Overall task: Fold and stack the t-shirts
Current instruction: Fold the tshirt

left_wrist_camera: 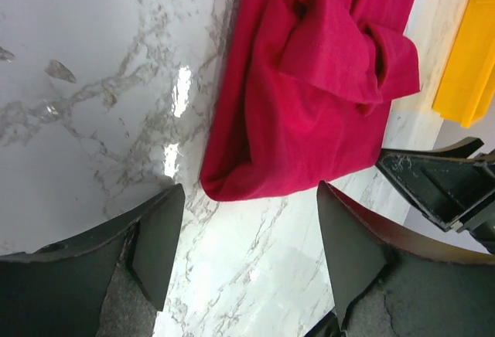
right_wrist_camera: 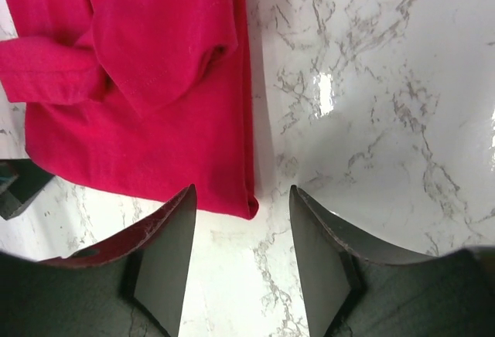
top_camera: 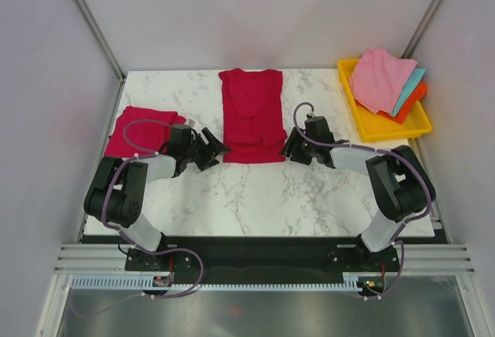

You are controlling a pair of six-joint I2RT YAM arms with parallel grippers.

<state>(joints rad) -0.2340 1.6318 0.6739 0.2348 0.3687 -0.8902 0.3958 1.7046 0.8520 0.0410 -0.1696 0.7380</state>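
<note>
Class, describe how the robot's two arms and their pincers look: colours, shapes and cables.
The left arm and right arm have black joints, pale grey links and looping lilac cables. The left pincer and right pincer each have two black wedge-shaped fingers.

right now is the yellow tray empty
No, a pink cloth lies in the yellow tray.

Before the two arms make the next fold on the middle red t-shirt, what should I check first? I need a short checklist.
1. Left gripper open, empty: ok.
2. Right gripper open, empty: ok.
3. Each gripper at a near corner of the middle t-shirt: ok.
4. Sleeves folded inward: ok.
5. Fingers low enough to catch the hem: cannot tell.
6. Folded t-shirt on the left lies apart from it: ok.
</note>
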